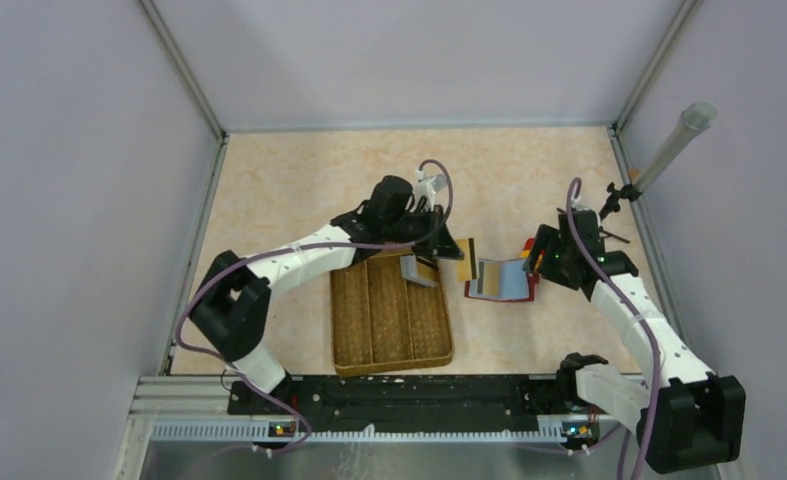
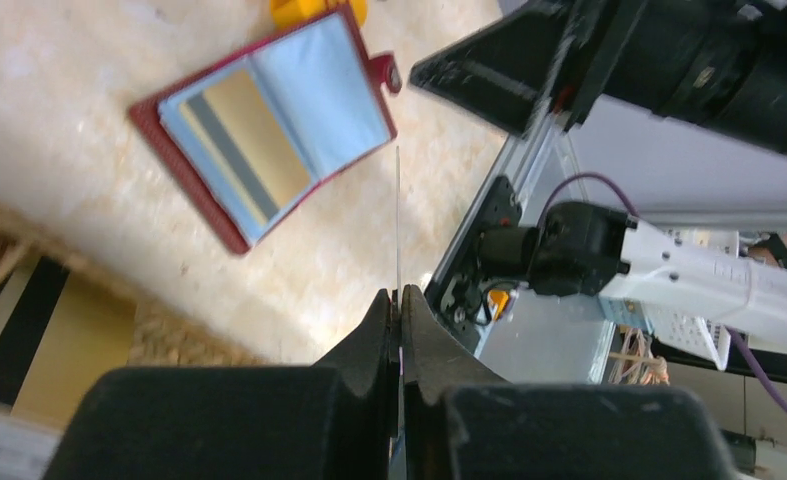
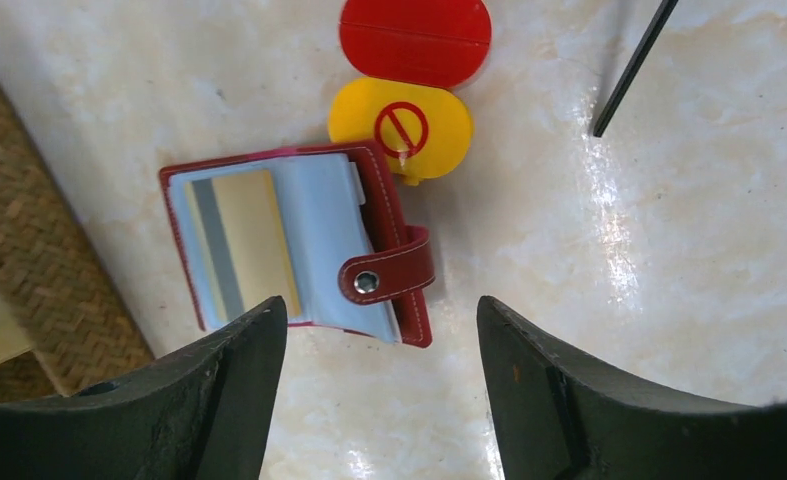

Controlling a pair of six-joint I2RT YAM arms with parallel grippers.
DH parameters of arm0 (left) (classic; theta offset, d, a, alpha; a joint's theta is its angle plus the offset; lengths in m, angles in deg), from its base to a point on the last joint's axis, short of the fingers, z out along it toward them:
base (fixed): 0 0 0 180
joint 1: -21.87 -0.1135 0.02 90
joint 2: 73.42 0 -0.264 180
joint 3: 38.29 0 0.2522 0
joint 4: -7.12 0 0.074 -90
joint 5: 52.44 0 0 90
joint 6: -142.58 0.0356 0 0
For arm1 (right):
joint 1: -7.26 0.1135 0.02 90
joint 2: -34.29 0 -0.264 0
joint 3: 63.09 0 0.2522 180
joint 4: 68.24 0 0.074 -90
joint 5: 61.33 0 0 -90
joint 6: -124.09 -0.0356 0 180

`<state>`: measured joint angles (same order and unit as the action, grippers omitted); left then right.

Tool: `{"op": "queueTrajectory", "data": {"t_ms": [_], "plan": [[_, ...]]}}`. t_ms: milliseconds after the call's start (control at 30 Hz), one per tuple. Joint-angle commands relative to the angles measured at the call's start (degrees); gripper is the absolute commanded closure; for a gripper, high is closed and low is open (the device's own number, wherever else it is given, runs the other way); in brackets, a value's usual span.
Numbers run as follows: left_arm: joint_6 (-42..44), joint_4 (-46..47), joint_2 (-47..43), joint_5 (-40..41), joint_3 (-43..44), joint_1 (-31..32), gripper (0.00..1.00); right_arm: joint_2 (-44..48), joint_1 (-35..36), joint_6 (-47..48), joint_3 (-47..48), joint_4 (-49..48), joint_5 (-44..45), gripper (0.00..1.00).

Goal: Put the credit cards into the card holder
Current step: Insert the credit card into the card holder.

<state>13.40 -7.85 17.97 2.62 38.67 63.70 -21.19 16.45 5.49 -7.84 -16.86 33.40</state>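
Leftmost, the brown woven tray (image 1: 389, 330) sits by the middle of the tabletop's near edge, with spare credit cards (image 1: 419, 270) lying at its far right corner. Over that corner the left claw (image 2: 399, 310) is clenched on a gold card (image 1: 461, 258), pinched by one end so its free end points right, toward the card holder (image 2: 269, 150). The holder lies open, right of the table's centre and just beside the card's free end. Its spread runs left to right, with a gold card in the left pocket and the pale blue right pocket bare. The right claw (image 3: 379, 305) hovers released, jaws wide, over the holder's strap side. Both claws are near, but the left one carries the card and probably has to line it up with a pocket mouth. The tray crowds the holder's left, a yellow-and-red sign (image 3: 409, 80) sits just beside its far right corner, and bare tabletop lies toward the far edge.
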Motion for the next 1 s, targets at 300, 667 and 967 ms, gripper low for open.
{"op": "queueTrajectory", "data": {"t_ms": [300,667,967], "plan": [[-1.1,-1.7,16.4,2.5,18.7,1.8,1.00,-13.4,-0.5,1.3,-2.8,-9.3,-4.0,0.35],[0.0,-4.7,25.8,-2.4,24.3,2.4,1.00,-18.5,-0.4,1.8,-2.8,-10.3,-3.5,0.66],[-1.1,-6.7,30.3,-4.5,25.6,3.3,1.00,-19.4,-0.4,2.0,-3.0,-10.4,-2.9,0.88]]}}
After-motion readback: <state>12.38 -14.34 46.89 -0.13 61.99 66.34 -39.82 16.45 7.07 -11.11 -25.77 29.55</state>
